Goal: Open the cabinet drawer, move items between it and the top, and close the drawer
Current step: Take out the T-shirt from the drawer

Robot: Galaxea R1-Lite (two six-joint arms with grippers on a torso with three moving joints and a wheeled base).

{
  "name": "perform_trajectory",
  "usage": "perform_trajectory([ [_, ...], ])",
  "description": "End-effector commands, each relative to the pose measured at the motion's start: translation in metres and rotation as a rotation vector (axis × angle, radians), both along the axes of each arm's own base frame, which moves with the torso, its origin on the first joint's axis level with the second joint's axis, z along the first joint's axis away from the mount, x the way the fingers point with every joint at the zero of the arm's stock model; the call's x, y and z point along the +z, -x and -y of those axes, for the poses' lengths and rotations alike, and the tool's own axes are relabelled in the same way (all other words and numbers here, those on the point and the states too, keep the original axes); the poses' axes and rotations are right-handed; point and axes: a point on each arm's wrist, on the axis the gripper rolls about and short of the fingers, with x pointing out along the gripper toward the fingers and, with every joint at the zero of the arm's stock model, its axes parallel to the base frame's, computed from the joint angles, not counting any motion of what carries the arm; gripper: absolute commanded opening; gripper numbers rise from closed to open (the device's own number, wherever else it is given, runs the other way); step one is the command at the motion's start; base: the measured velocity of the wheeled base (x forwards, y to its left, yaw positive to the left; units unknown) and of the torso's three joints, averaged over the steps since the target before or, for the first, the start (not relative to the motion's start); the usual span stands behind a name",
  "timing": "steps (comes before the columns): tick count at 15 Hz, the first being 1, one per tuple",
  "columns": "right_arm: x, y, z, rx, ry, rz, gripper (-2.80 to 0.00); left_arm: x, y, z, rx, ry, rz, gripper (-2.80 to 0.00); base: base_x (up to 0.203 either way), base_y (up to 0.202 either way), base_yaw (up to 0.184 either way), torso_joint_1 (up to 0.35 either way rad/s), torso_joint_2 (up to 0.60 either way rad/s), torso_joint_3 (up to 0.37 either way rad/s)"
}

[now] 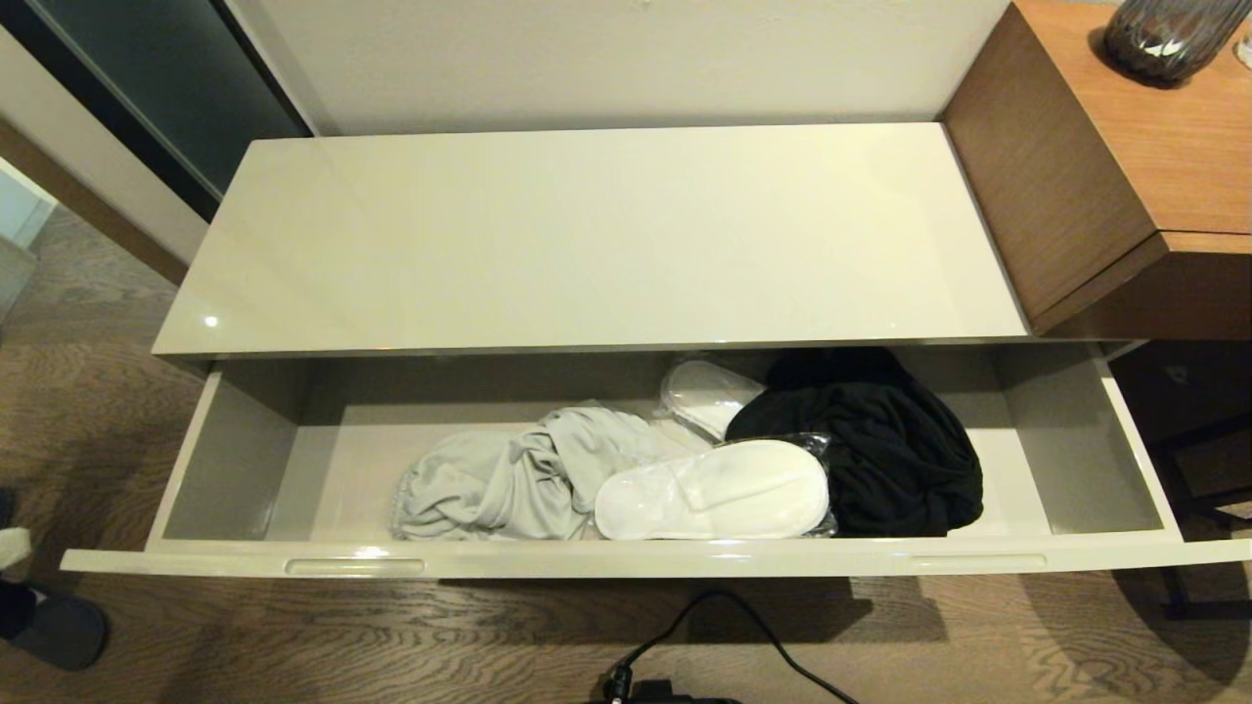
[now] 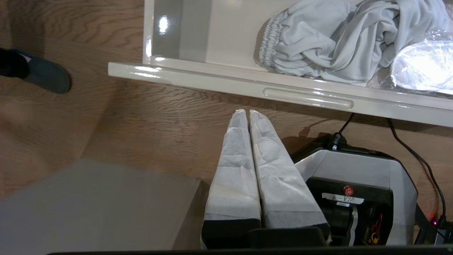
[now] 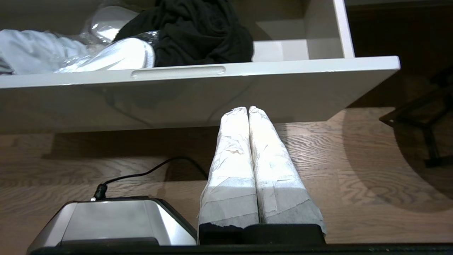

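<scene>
Right, your drawer (image 1: 626,557) stands pulled well out, its long axis running side to side across the whole front of the low cabinet, and everything you need lies inside it, forward of both arms. The grey garment (image 1: 509,479) is bunched just left of centre, its elastic waistband towards the left end. Touching it on the right, a white slipper (image 1: 712,491) in its clear sleeve lies lengthwise along the front wall, with a second slipper (image 1: 706,393) tucked behind it. The black garment (image 1: 880,440) sits heaped against the slippers on the right side. The cabinet top (image 1: 587,235), where these would go, carries none of them yet.

Now your tools. The left gripper (image 2: 245,112) hangs low over the floor on the near side of the drawer front, just short of the left handle slot (image 2: 308,98), fingers pressed flat together and holding nothing. The right gripper (image 3: 243,109) sits the same way below the front panel, near the right handle slot (image 3: 178,72), also pinched together and empty.

By my reading, the left arm is nearer the grey garment, which lies ahead of it and to its right; it would need to part its fingers and come up over the front wall first.
</scene>
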Motion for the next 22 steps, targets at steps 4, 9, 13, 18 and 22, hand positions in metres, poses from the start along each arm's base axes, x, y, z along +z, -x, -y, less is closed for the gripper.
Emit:
perform_trajectory([
  [4,-0.001,0.000,0.000,0.000,-0.001,-0.004,-2.80,-0.060,0.041,0.001,-0.001,0.004,-0.107,-2.80,0.000,0.000,0.000,0.000,0.00,0.000],
  [9,-0.001,0.000,0.000,0.000,-0.001,-0.004,-2.80,-0.071,0.052,0.001,-0.004,0.006,-0.104,-2.80,0.000,0.000,0.000,0.000,0.00,0.000],
  [13,-0.001,0.000,0.000,0.000,-0.001,-0.004,-2.80,-0.106,0.074,0.001,-0.005,-0.004,-0.143,-2.80,0.000,0.000,0.000,0.000,0.00,0.000],
  [18,-0.001,0.000,0.000,0.000,-0.001,-0.004,-2.80,-0.148,0.105,0.001,-0.038,-0.120,-0.098,-2.80,0.000,0.000,0.000,0.000,0.00,0.000],
  [22,-0.001,0.000,0.000,0.000,-0.001,-0.004,-2.80,-0.157,0.114,0.001,-0.085,-0.285,0.024,-2.80,0.000,0.000,0.000,0.000,0.00,0.000],
])
